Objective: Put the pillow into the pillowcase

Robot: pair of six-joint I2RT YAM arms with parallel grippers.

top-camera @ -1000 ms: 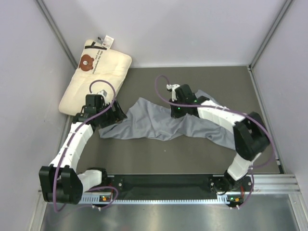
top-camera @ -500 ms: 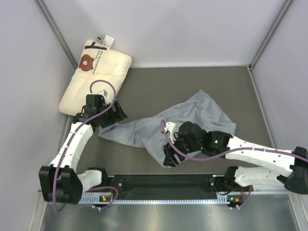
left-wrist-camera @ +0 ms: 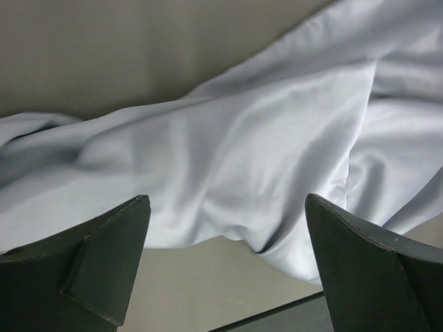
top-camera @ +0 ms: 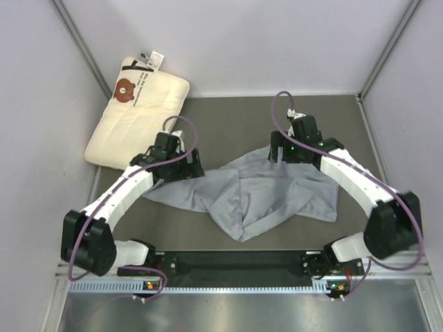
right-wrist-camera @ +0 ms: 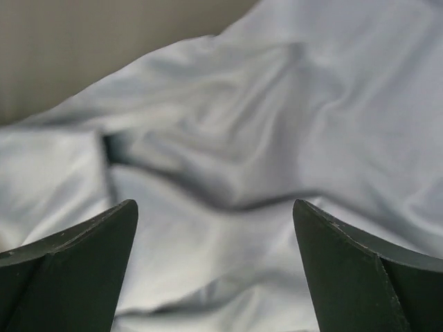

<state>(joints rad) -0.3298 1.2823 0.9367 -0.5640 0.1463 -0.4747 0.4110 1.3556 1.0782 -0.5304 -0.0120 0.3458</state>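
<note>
Left claw (top-camera: 188, 168): jaws spread wide, nothing gripped. Its 2 dark fingers (left-wrist-camera: 104, 263) stand apart with only loose cloth showing beyond them.
Right claw (top-camera: 277, 153): also wide open and holding nothing. From its own camera the 2 fingers (right-wrist-camera: 69, 270) frame rumpled fabric, none of it pinched.
Pillowcase (top-camera: 256, 197): grey-blue and crumpled on the table, spread under the 2 claws. Its left end reaches past the left claw and its far right edge past the right claw. The bulk sags nearer the arm bases than either claw and ends in a folded point.
Contact: both claws are well above the cloth; neither one's fingertips touch it.
Pillow (top-camera: 138, 114): cream, quilted, lying outside the pillowcase. It sits beyond and to the left of the left claw, near it but not touching, and well apart from the right claw, far off to that claw's left.
Pillow details: the brown bear face (top-camera: 124, 88) and white tag (top-camera: 154, 57) are at the end farthest from the left claw. The pillow lies against the left wall (top-camera: 41, 104).
Table (top-camera: 228, 121): dark mat, showing beyond both claws.
Folds: in the left wrist view a deep crease runs ahead of the claw's right finger. In the right wrist view a dark shadowed fold sits ahead of the left finger.
</note>
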